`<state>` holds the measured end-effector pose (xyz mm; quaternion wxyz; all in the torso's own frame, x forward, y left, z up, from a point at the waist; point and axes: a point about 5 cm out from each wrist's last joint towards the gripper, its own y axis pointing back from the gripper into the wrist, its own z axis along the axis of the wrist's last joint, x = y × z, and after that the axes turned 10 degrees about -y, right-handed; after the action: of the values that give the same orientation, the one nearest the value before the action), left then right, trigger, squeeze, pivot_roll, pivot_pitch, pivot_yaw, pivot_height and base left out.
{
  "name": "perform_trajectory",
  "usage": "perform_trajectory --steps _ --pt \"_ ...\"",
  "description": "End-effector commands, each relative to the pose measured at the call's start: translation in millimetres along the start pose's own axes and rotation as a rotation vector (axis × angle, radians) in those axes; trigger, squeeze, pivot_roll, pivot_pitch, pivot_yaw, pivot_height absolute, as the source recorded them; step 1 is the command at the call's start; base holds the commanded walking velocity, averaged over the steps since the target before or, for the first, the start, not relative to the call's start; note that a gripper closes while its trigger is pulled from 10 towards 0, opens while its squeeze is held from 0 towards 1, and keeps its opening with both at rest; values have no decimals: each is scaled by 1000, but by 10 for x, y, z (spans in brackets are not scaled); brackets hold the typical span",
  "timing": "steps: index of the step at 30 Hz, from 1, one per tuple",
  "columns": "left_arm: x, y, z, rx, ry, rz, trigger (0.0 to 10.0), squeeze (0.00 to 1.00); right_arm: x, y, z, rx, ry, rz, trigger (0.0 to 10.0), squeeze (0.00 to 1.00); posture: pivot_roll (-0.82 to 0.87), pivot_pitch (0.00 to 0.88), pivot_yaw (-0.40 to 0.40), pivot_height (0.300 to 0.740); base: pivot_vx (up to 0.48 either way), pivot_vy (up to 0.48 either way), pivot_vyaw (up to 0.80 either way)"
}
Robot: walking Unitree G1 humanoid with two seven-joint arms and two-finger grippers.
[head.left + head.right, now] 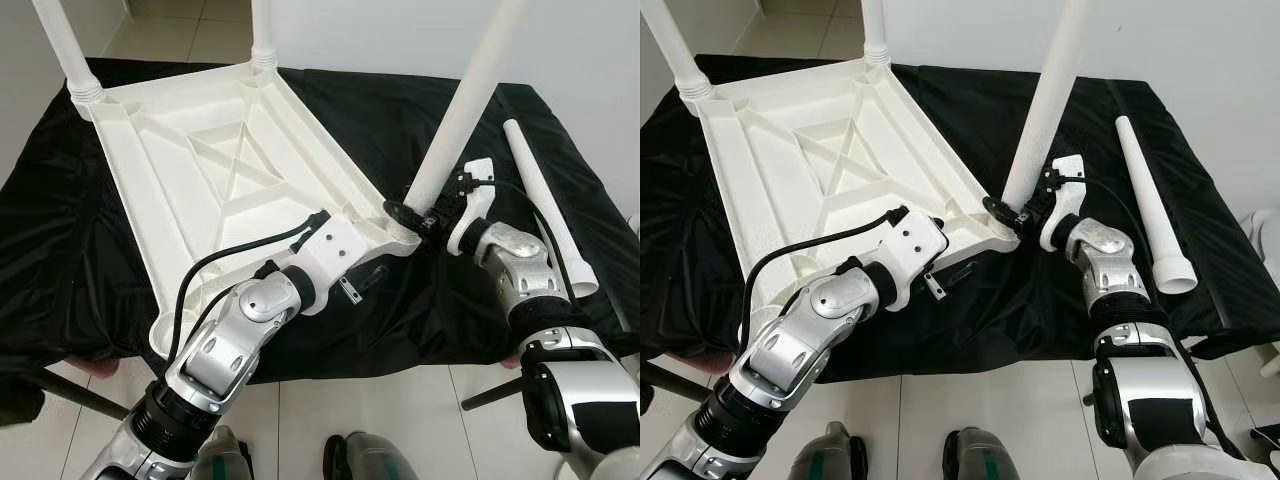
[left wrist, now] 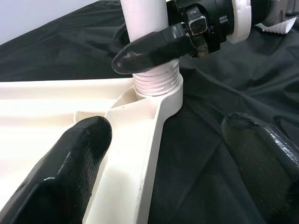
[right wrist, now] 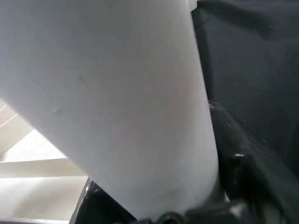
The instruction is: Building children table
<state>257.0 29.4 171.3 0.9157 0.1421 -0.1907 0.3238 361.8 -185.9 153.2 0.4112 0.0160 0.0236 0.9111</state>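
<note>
Black cloth (image 1: 480, 130) covers the table, which stands on pale floor tiles against a white wall. On the cloth lies the white plastic tabletop (image 1: 220, 170), upside down with its ribbed underside showing. Two legs already stand in the far corners, the far left leg (image 1: 62, 45) and the far right leg (image 1: 262, 30). A fourth leg (image 1: 545, 205) lies loose on the cloth to the right, well apart from the tabletop.

The step in hand appears to be screwing the third leg (image 1: 465, 110) into the near right corner socket (image 2: 159, 91). The right tool (image 1: 415, 215) is clamped around this leg just above its threaded end, and the left wrist view shows several threads exposed above the socket, so the leg looks only partly seated. It stands about square.

The left tool (image 2: 163, 154) has its fingers spread wide, one finger (image 2: 70, 163) over the tabletop's rim and the other over the cloth, gripping nothing.

To do this well, the leg should probably be kept upright during further turning, since a tilted start risks cross-threading the plastic. The left tool would do best pressing or pinching the rim beside the socket so the tabletop does not spin or slide on the slippery cloth while the right wrist turns in short strokes.
</note>
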Motion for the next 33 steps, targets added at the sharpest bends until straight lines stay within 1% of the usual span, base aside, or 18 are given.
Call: perform_trajectory --steps 1,4,5,6,8,11,14,19,20,21,22,23,25,27,28,30,31,33 --pt "-52 2 34 -11 -3 -47 10000 0 32 5 -122 34 -40 6 0 0 -60 32 -47 740 0 0 0" --pt "-64 3 36 -12 -1 -52 10000 0 21 22 -142 20 -60 -42 0 0 -65 35 -46 740 0 0 0" --pt "-72 4 37 -13 0 -54 10000 0 23 28 -167 21 -88 -64 0 0 -70 38 -46 740 0 0 0" --pt "-72 4 37 -13 0 -54 10000 0 23 28 -167 21 -88 -64 0 0 -70 38 -46 740 0 0 0" --pt "-91 2 40 -15 3 -60 10000 0 44 23 -210 21 -132 -123 0 0 -76 44 -49 740 0 0 0" --pt "-98 1 41 -16 4 -62 10000 0 50 17 -223 19 -146 -152 0 0 -77 44 -49 740 0 0 0" --pt "-106 -1 42 -16 7 -64 10000 0 93 -23 -188 -27 -162 -238 0 0 -81 46 -49 740 0 0 0" --pt "-112 -1 42 -16 9 -65 10000 0 137 -65 -153 -57 -184 -320 0 0 -84 46 -51 740 0 0 0" --pt "-114 -2 41 -16 11 -65 10000 0 161 -109 -145 -61 -210 -395 0 0 -83 45 -51 740 0 0 0" --pt "-114 -2 41 -16 11 -65 10000 0 161 -109 -145 -61 -210 -395 0 0 -83 45 -51 740 0 0 0" --pt "-115 -4 40 -16 12 -65 10000 0 190 -151 -138 -58 -231 -449 0 0 -82 45 -51 740 0 0 0" --pt "-115 -4 40 -16 12 -65 10000 0 190 -151 -138 -58 -231 -449 0 0 -82 45 -51 740 0 0 0" --pt "-120 -5 39 -15 14 -67 10000 0 267 -242 -90 -74 -233 -559 0 0 -77 37 -52 740 0 0 0" --pt "-123 -1 38 -14 13 -69 10000 0 320 -287 -50 -94 -221 -674 0 0 -75 37 -54 740 0 0 0" --pt "-123 -1 38 -14 13 -69 10000 0 320 -287 -50 -94 -221 -674 0 0 -75 37 -54 740 0 0 0" --pt "-122 2 30 -12 14 -69 10000 0 353 -306 -41 -117 -256 -803 0 0 -78 34 -53 740 0 0 0" --pt "-122 2 30 -12 14 -69 10000 0 353 -306 -41 -117 -256 -803 0 0 -78 34 -53 740 0 0 0" --pt "-127 -6 33 -12 15 -70 10000 0 428 -347 -47 -113 -300 -915 0 0 -75 29 -54 740 0 0 0"
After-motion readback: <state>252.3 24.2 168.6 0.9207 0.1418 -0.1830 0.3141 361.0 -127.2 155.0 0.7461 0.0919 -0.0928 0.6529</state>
